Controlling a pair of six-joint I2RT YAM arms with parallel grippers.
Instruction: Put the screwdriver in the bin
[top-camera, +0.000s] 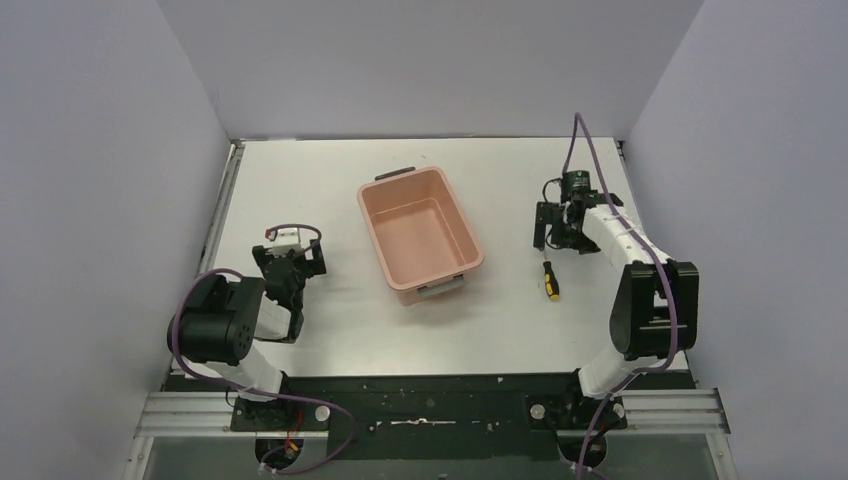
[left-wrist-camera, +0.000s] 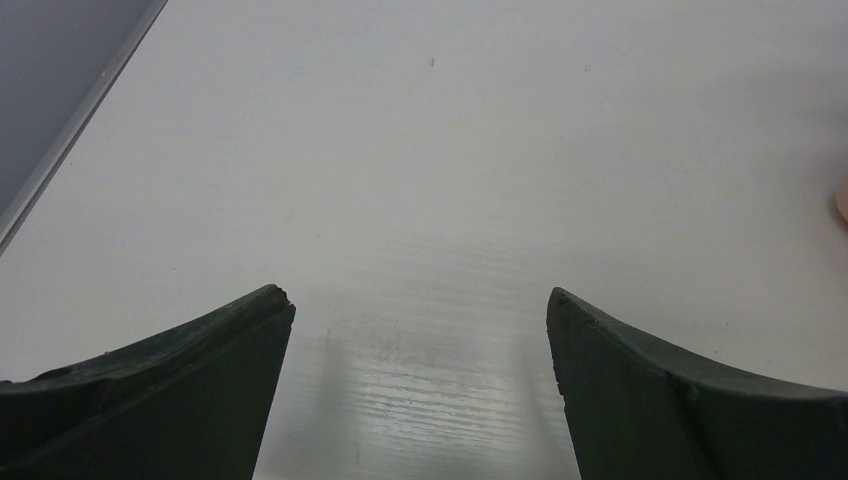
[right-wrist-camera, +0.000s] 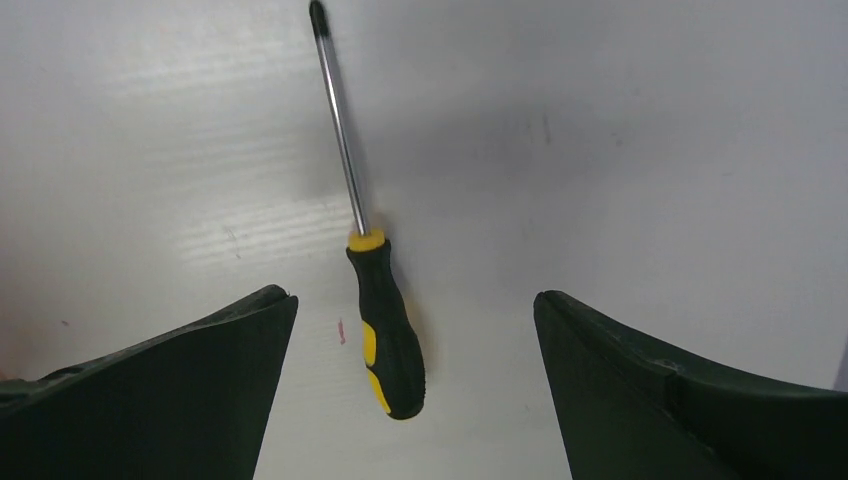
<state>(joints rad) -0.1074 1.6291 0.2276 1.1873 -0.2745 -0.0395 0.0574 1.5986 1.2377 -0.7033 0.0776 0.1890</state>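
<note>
The screwdriver lies flat on the white table, right of the bin, which is salmon-pink, empty, and stands at the table's middle. My right gripper is open and hovers by the screwdriver's shaft end. In the right wrist view the yellow-and-black handle lies between the open fingers of the gripper, untouched, with the thin shaft pointing away. My left gripper is open and empty over bare table at the left, as the left wrist view also shows.
Grey walls enclose the table on the left, back and right. A metal rail runs along the table's left edge. A sliver of the bin shows at the right edge of the left wrist view.
</note>
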